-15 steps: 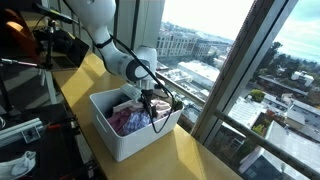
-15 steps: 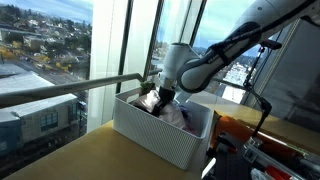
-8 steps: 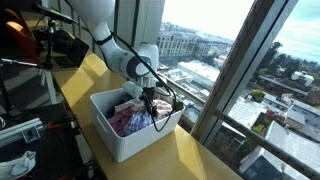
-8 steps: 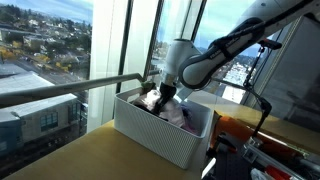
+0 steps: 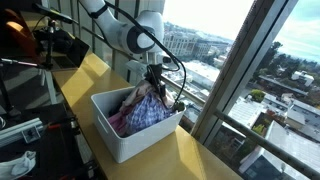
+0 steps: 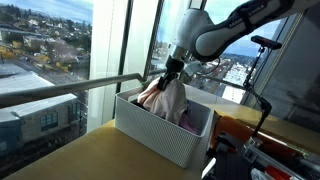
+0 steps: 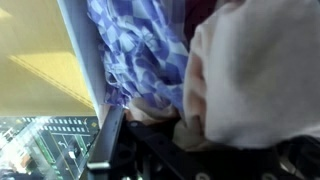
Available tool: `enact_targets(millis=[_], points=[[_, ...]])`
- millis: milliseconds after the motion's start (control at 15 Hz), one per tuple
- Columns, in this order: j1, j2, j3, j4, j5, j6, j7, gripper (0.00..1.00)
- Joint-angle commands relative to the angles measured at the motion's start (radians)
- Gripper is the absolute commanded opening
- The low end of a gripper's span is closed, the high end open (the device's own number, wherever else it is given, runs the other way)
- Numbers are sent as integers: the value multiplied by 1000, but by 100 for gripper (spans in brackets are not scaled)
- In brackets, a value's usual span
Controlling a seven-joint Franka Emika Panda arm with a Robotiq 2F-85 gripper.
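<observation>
Rising from its earlier low position, the gripper (image 5: 153, 80) is clenched on one purple checked cloth (image 5: 150, 110) and one pale pink cloth (image 6: 165, 97), hoisted partly out of one white bin (image 5: 122, 146).

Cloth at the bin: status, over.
Jaws shut on checked cloth, held up, lower end hanging in the white bin. Pink cloth bunched beside it. Nothing in the way.

A high-rise lab — tall windows (image 6: 60, 50) over city rooftops (image 5: 285, 130), cabled gear (image 5: 40, 45).

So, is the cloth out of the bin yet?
Partly out: the gripper holds the cloth up, its top above the rim, lower end inside the bin.
</observation>
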Motion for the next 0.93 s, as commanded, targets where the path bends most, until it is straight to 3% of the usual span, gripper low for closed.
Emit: enact_targets(millis=[0,533,867], points=[[4,-186,25,-38,13,-92,-13,0],[63,-441,167,26,-9,-254,44,0],[112,-495,288,181,-35,-384,99,0]])
